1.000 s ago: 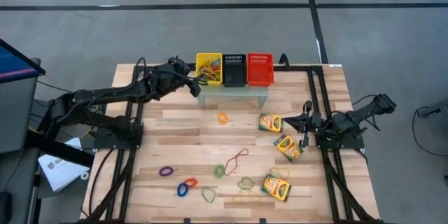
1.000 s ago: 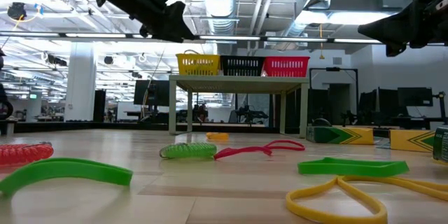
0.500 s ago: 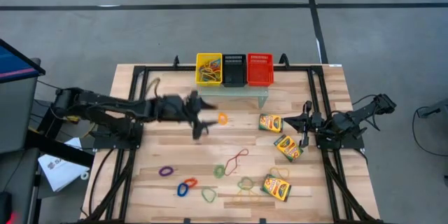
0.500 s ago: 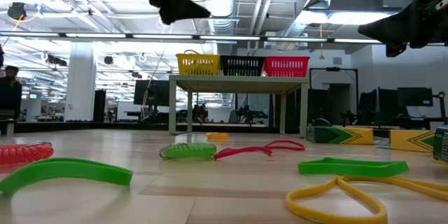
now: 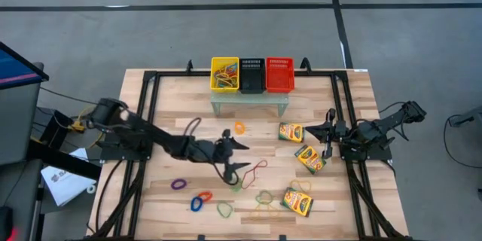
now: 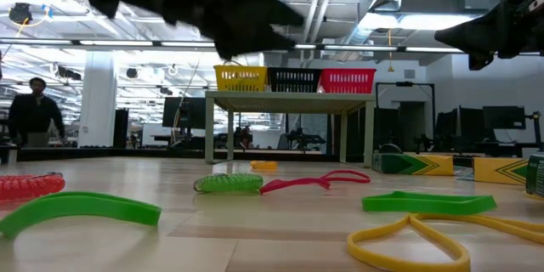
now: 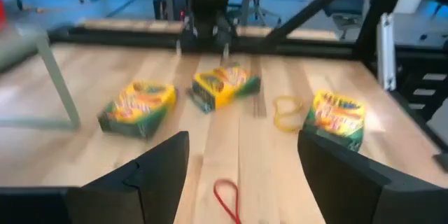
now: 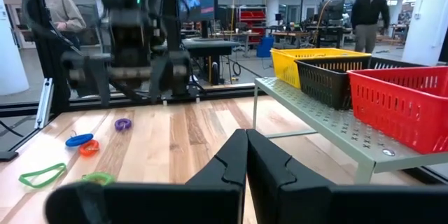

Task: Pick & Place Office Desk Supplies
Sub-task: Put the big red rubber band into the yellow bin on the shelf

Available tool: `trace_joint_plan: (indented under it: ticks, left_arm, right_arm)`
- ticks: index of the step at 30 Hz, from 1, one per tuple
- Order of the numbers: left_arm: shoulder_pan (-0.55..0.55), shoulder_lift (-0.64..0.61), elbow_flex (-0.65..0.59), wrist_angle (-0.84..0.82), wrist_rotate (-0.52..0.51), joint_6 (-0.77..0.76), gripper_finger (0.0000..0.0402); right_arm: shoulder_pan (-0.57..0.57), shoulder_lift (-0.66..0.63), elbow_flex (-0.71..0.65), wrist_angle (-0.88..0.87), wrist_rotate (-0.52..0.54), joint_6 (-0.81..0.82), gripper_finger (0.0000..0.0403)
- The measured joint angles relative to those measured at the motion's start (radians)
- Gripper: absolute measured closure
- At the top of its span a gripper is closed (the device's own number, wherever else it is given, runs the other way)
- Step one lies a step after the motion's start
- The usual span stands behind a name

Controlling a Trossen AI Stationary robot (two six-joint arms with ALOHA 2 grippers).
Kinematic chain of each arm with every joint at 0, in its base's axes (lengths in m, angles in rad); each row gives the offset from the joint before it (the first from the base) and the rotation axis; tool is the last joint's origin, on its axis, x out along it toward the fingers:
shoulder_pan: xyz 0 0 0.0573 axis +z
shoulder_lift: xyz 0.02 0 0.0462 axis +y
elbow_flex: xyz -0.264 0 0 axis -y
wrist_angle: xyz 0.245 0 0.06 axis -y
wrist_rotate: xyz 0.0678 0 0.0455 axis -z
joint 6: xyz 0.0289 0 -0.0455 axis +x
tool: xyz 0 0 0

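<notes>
Left gripper [image 5: 235,155]: fingers spread wide, empty, poised over the red rubber band [image 5: 257,169] at table centre, likely lining up a pick. Other loops scattered nearby, three crayon boxes [image 5: 309,158] toward the right. Right gripper [image 5: 328,132]: clamped shut on nothing, parked at the right edge, clear of the work.

Three flat yellow-and-green crayon boxes [image 5: 291,132] [image 5: 309,158] [image 5: 297,202] lie apart along the right side. Thin rubber-band loops lie scattered flat mid-table: orange [image 5: 239,127], red [image 5: 257,169], purple [image 5: 178,184], blue [image 5: 196,203], green [image 5: 224,210], yellow [image 5: 264,212].
</notes>
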Motion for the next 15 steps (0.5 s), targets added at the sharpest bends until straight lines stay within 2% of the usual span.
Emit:
trace_joint_plan:
  ticks: [10,15]
  left_arm:
    - [-0.005,0.266,0.103,0.009,-0.046,-0.018,0.0141]
    - [-0.005,0.336,0.173,-0.098,-0.046,-0.015,0.0141]
  right_arm:
    - [0.0,0.0,0.0,0.0,0.0,0.01,0.0399]
    - [0.0,0.0,0.0,0.0,0.0,0.01,0.0399]
